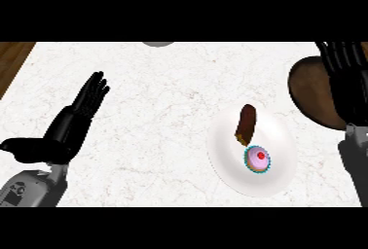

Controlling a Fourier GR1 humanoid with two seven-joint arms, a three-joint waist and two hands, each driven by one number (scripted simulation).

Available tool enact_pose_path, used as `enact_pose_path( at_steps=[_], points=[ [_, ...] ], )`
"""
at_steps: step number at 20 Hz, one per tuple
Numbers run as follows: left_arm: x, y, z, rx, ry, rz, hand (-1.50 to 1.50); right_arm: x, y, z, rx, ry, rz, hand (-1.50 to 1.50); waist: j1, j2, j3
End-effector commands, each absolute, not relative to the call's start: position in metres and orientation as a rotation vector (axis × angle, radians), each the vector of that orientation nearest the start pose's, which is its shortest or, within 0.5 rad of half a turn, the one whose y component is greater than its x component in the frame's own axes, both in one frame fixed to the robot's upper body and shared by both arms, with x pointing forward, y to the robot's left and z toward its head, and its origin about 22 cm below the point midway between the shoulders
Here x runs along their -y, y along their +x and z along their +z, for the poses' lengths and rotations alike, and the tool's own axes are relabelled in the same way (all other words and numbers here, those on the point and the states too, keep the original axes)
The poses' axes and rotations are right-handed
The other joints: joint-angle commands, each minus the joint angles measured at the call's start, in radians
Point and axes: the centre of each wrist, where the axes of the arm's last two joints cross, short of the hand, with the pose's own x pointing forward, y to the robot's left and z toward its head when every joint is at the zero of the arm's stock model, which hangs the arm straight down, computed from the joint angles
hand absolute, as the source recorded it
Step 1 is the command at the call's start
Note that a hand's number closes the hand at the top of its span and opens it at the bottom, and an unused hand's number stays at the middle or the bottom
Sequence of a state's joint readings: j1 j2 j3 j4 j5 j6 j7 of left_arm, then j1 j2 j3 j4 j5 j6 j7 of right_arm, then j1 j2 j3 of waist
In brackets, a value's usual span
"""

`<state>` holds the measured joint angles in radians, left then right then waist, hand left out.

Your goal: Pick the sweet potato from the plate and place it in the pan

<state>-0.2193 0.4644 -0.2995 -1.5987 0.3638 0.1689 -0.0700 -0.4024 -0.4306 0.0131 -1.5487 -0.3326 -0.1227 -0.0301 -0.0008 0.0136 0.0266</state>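
A brown sweet potato (246, 124) lies on the upper left part of a white plate (277, 146), right of centre on the counter. A small cupcake (258, 159) with pink icing and a teal wrapper sits on the plate just below it. The dark brown pan (310, 90) lies at the right edge, partly hidden by my right hand (346, 80), which hangs over it with straight fingers pointing away, holding nothing. My left hand (79, 114) rests open at the left, fingers up, far from the plate.
The white marble counter (165, 97) ends at a wooden strip (13, 58) in the top left corner. A grey object (156, 44) peeks in at the top edge.
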Motion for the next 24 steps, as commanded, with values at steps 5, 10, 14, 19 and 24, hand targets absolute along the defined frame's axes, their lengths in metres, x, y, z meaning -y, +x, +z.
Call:
enact_pose_path(
  at_steps=[5,10,14,19,24],
  points=[
    [-0.273,0.294,0.080,1.717,0.161,-0.115,0.00,0.268,0.316,0.053,1.742,0.277,0.367,1.50,0.038,0.000,-0.023],
    [-0.282,0.286,0.056,1.624,0.210,-0.040,0.00,0.312,0.280,0.005,1.902,-0.216,0.406,-1.50,-0.005,-0.012,-0.024],
    [-0.273,0.286,0.055,1.628,0.223,-0.043,0.00,0.342,0.256,0.017,1.989,-0.434,0.452,-1.50,-0.025,-0.021,-0.026],
    [-0.292,0.295,0.048,1.610,0.239,-0.027,0.00,0.381,0.230,0.067,1.878,-0.435,0.667,-1.50,-0.025,-0.018,-0.029],
    [-0.291,0.295,0.056,1.616,0.219,-0.045,0.00,0.377,0.249,0.152,1.701,-0.552,0.910,-1.50,-0.012,-0.019,-0.030]
  ],
)
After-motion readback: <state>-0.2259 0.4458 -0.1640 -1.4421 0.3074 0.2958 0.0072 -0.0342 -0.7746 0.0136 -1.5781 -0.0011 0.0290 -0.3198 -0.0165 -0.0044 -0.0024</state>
